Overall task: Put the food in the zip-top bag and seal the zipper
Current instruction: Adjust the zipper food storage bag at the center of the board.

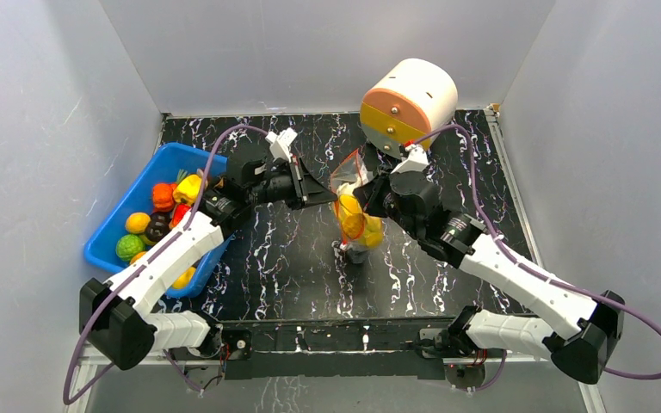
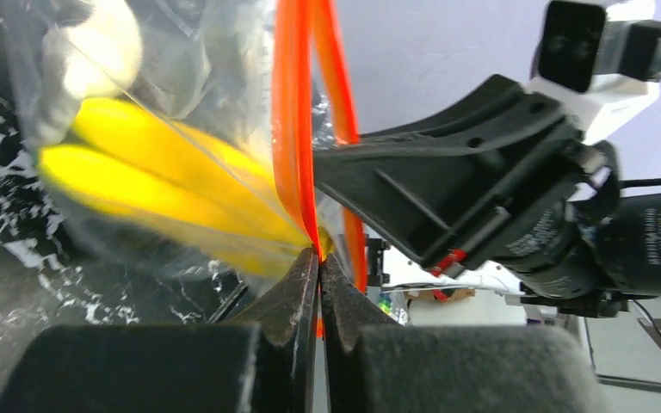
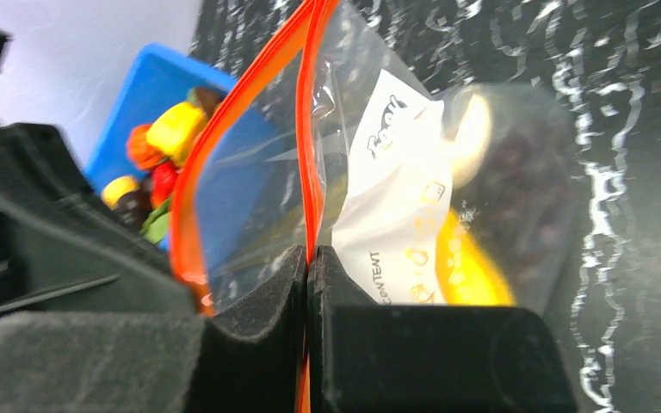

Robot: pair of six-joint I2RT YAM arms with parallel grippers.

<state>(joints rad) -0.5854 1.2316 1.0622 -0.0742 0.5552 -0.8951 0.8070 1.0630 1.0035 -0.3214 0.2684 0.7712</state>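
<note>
Sealing step: zipper (image 2: 291, 129) is not closed, its 2 orange-red strips gape apart above the pinch points.
Left gripper (image 2: 319, 258): jaws clamped tight on the zipper, reaching in from 9 o'clock in the top view.
Right gripper (image 3: 308, 258): jaws also pressed together on the zipper, just beside the white label, coming from 3 o'clock.
Zip-top bag (image 1: 353, 215): near table centre, between the 2 grippers, mouth facing up.
Food: banana (image 2: 155, 172) is inside the bag; other pieces (image 1: 162, 211) sit in the blue bin (image 1: 151, 168) at 9 o'clock.
Doing it well: probably anchor 1 end and run the other pinch along the strip, keeping it taut.
Risk: strips misaligned or film caught in the track would likely leave a gap.
</note>
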